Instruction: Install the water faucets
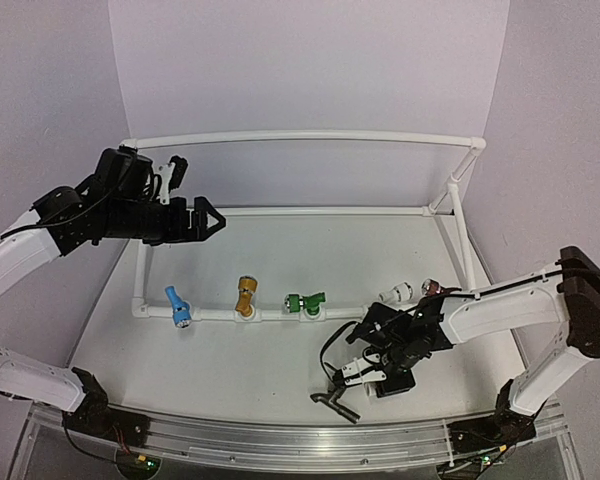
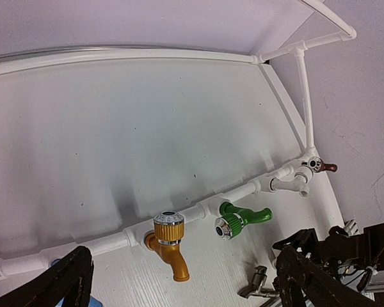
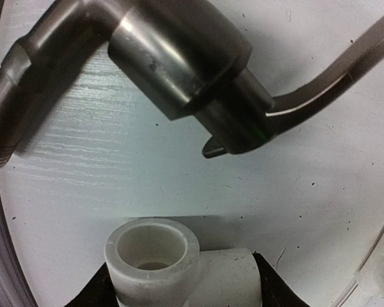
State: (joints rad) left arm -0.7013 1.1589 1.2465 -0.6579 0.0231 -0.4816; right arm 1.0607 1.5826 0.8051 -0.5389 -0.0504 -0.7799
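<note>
A dark grey metal faucet [image 3: 179, 57] with a bent lever lies on the table near the front edge [image 1: 335, 403]. Just beside it, apart from it, is a white plastic elbow fitting [image 3: 173, 262], and my right gripper [image 3: 185, 284] has a dark finger pressed against each side of it [image 1: 358, 374]. Blue [image 1: 178, 307], gold [image 1: 245, 297], green [image 1: 306, 303], white [image 1: 395, 293] and maroon [image 1: 430, 288] faucets sit along the white pipe rail [image 1: 215, 314]. My left gripper [image 1: 212, 220] hangs open high above the table's left side, holding nothing.
A white pipe frame [image 1: 300, 137] runs around the back and right of the table, with a post at the right [image 1: 463, 235]. In the left wrist view the gold faucet [image 2: 168, 243] points toward the front and the green faucet points to the right.
</note>
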